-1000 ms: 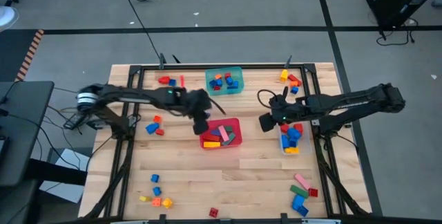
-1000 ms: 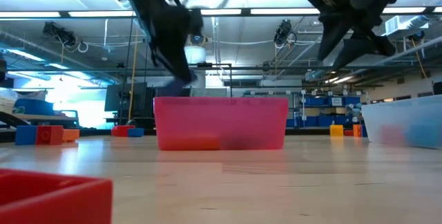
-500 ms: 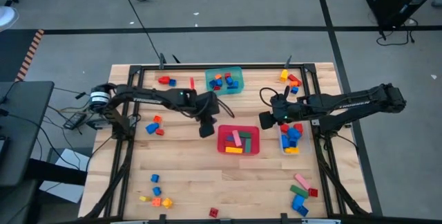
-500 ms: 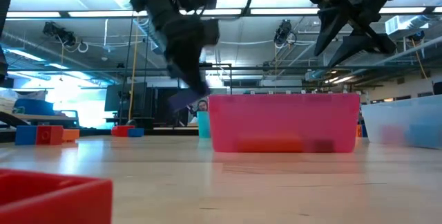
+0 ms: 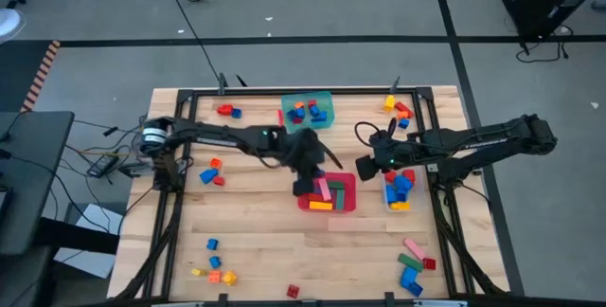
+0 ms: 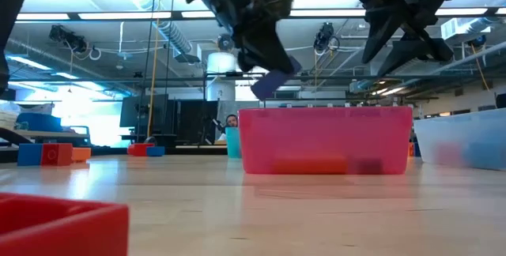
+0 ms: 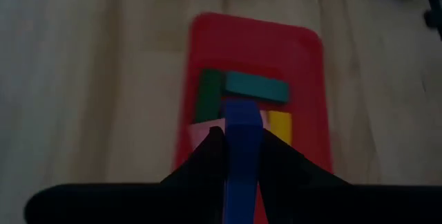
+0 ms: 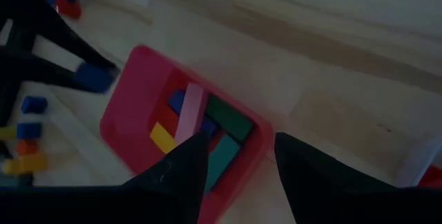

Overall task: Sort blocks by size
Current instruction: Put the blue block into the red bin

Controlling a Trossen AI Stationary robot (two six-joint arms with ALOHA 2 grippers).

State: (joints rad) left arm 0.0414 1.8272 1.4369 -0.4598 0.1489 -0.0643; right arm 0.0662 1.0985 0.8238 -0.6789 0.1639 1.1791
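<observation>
The red tub (image 5: 343, 199) sits in the middle of the table and holds long blocks (image 7: 255, 86) in green, pink, yellow and orange. The left gripper (image 5: 303, 186) hangs over the tub's left edge, squeezing a long blue block (image 7: 241, 156). The right gripper (image 5: 365, 168) waits with its fingers apart and empty, between the red tub and the clear tub (image 5: 398, 203) of blue and red blocks; the teal tub (image 5: 325, 98) of small blocks sits at the far edge.
</observation>
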